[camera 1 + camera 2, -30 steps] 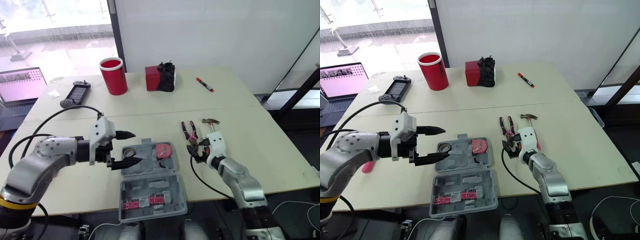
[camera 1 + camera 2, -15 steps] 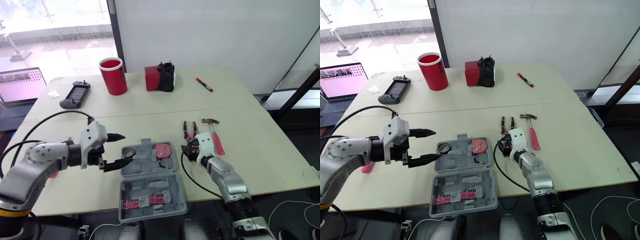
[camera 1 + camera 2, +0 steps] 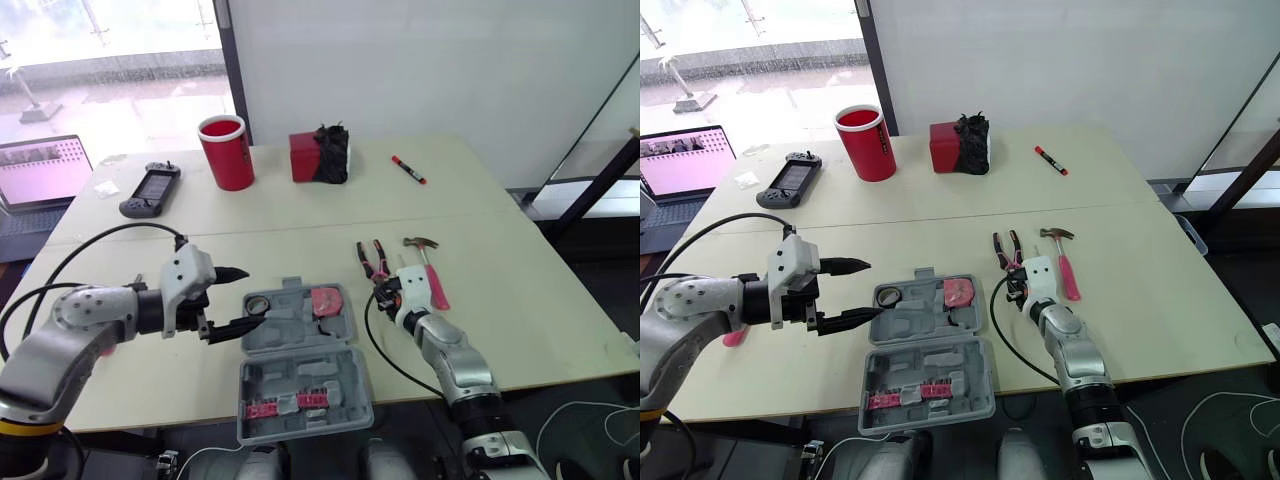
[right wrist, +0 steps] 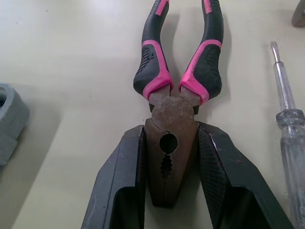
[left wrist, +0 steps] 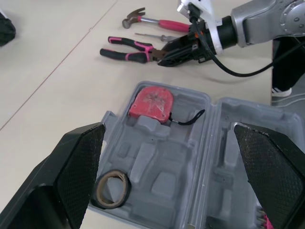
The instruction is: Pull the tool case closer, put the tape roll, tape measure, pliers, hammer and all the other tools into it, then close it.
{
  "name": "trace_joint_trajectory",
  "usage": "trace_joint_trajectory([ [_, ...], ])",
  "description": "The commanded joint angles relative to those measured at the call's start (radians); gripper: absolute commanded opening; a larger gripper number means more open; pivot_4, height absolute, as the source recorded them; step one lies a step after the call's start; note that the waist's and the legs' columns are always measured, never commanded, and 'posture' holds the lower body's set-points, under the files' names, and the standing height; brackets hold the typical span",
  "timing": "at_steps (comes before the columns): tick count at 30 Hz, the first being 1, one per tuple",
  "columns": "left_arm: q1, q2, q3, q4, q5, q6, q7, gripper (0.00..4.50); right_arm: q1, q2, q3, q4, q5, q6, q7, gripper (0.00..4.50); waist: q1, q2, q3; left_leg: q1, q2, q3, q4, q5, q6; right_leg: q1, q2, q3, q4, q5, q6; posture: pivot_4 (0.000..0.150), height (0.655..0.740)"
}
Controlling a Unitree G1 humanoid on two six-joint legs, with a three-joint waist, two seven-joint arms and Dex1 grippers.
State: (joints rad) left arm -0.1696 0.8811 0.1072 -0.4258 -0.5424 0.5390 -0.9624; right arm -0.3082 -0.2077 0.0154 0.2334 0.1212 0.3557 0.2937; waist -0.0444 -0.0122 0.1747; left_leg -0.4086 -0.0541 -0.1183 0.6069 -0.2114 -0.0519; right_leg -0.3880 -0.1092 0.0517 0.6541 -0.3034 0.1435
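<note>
The pliers [image 4: 170, 110] lie flat on the desk [image 3: 480, 215], just to the right of the open tool case [image 3: 296, 330], with the metal head pointing toward the robot and the pink and black handles a little spread, pointing away. I judge them to be a stiff steel tool, rather heavy for its size; the bare head is smooth and can slip, while the rubber handles give more friction but may swing on the joint. The right end effector [image 4: 170, 130] is narrow, its two black fingers closed on both sides of the head and, as it seems, touching it, so the hold is on the hard part near the joint. With this hold the long handles will probably hang down when the tool is lifted, so a firm squeeze and a slow move should be wise. A thin screwdriver [image 4: 286, 119] lies just beside the pliers, and the hammer [image 3: 432, 275] is a bit further right. In the case the red tape measure [image 3: 326, 299] and the tape roll [image 3: 262, 303] already sit in their places. The left end effector [image 3: 255, 297] hovers at the left edge of the case with its fingers wide apart, holding nothing
</note>
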Motion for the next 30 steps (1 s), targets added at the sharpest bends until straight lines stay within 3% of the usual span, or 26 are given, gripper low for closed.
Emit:
trace_joint_trajectory([
  [1, 0.001, 0.0, 0.011, -0.007, 0.011, -0.021, -0.003, 4.5, 0.057, -0.043, 0.064, -0.116, -0.004, 0.046, 0.093, 1.01, 0.0, 0.0, 0.0, 0.0, 0.0, 0.0, 0.0, 0.0, 0.0, 0.0, 0.0, 0.0, 0.0, 0.0, 0.0, 0.15, 0.74],
  [8, 0.004, -0.008, -0.009, 0.001, 0.033, -0.038, -0.007, 4.5, 0.11, -0.151, 0.105, -0.178, -0.026, 0.047, 0.193, 1.01, 0.0, 0.0, 0.0, 0.0, 0.0, 0.0, 0.0, 0.0, 0.0, 0.0, 0.0, 0.0, 0.0, 0.0, 0.0, 0.15, 0.74],
  [14, -0.007, -0.014, -0.016, 0.013, 0.046, -0.046, -0.015, 4.5, 0.092, -0.149, 0.09, -0.165, -0.018, 0.057, 0.207, 3.96, 0.0, 0.0, 0.0, 0.0, 0.0, 0.0, 0.001, 0.0, 0.0, 0.0, 0.0, 0.0, 0.0, 0.0, 0.0, 0.15, 0.74],
  [30, -0.011, -0.027, -0.043, 0.016, 0.073, -0.062, -0.026, 4.5, 0.155, -0.007, -0.031, -0.223, 0.019, 0.09, 0.005, 3.96, 0.005, 0.0, 0.0, 0.0, 0.0, 0.0, 0.001, 0.0, 0.0, 0.001, 0.0, 0.0, 0.0, 0.0, 0.0, 0.15, 0.74],
])
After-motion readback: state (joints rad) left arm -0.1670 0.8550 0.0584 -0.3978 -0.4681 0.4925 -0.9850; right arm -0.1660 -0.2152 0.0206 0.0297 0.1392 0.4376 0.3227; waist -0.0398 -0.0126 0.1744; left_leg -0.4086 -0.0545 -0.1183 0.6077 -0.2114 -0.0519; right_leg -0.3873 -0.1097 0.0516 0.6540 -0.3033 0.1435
